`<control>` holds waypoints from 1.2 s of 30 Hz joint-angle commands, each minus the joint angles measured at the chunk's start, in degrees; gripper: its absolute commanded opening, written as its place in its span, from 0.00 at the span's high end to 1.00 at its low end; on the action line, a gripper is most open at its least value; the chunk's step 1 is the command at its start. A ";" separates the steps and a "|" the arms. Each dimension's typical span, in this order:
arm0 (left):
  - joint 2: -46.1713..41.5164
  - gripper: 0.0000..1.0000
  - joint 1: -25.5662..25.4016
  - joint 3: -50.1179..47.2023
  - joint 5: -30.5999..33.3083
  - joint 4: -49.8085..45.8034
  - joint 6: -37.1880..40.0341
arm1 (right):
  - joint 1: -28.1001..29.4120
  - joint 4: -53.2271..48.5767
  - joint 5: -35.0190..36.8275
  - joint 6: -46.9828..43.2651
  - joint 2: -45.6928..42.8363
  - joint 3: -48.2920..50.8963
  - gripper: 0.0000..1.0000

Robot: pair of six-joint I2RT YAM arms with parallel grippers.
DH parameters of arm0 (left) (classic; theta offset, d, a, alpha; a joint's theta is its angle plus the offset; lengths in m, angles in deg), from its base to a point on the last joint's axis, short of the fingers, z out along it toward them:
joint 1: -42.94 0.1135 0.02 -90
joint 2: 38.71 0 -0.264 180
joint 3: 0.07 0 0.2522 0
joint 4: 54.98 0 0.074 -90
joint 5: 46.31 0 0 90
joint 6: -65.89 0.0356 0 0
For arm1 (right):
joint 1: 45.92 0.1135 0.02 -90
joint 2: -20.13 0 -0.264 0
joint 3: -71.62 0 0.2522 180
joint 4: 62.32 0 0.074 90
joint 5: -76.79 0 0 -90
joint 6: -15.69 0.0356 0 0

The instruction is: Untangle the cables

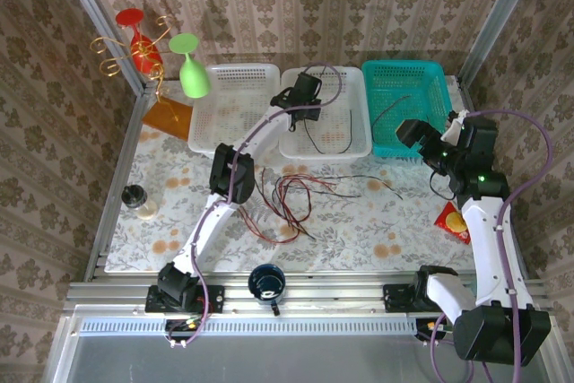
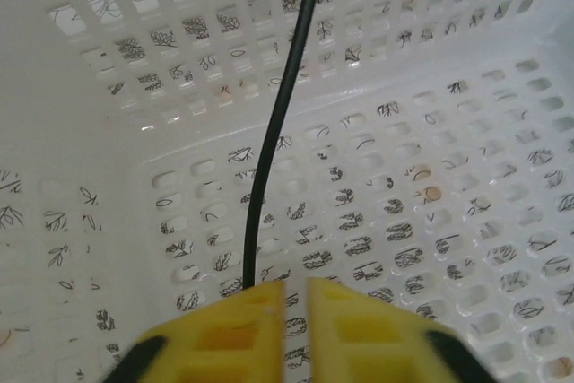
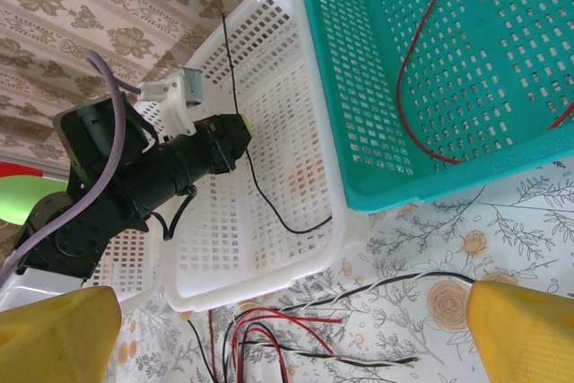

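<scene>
**White basket point(image 1: 354, 132): black cable point(image 2: 273, 132) at left gripper point(image 2: 297, 311)**

1. Table point(image 1: 170, 221). It is covered with a floral cloth. Three baskets stand in a row along its far edge.

2. Baskets. A second white one point(image 1: 229, 100) is on the left and the inspected white basket is in the middle. A teal basket point(image 1: 404, 65) is on the right, touching the middle basket's side.

3. Left gripper. It hangs over the middle basket with its yellow jaws clenched, only a sliver of gap between them. The black cable meets the jaws at the left finger's tip.

4. Right gripper point(image 3: 289, 325). It is released, with the fingers spread wide. It is raised above the table just in front of the teal basket and holds nothing.

5. Cables.
   - The black cable sticks up above the left jaws. Below them it droops in a loop onto the middle basket's floor.
   - A tangle point(image 1: 291, 199) of red and black cables lies on the cloth just in front of the baskets, between the two arms. One strand trails off to the right.
   - A red cable point(image 3: 411, 69) lies curved inside the teal basket.

6. Small items. A dark mug point(image 1: 266, 282) sits at the near edge. A red packet point(image 1: 453, 221) lies beside the right arm.
</scene>
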 commanded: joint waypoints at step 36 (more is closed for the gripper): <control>-2.60 0.40 0.13 -1.00 2.02 -3.48 1.58 | -0.31 -1.33 -0.88 -0.52 -0.42 -3.12 0.00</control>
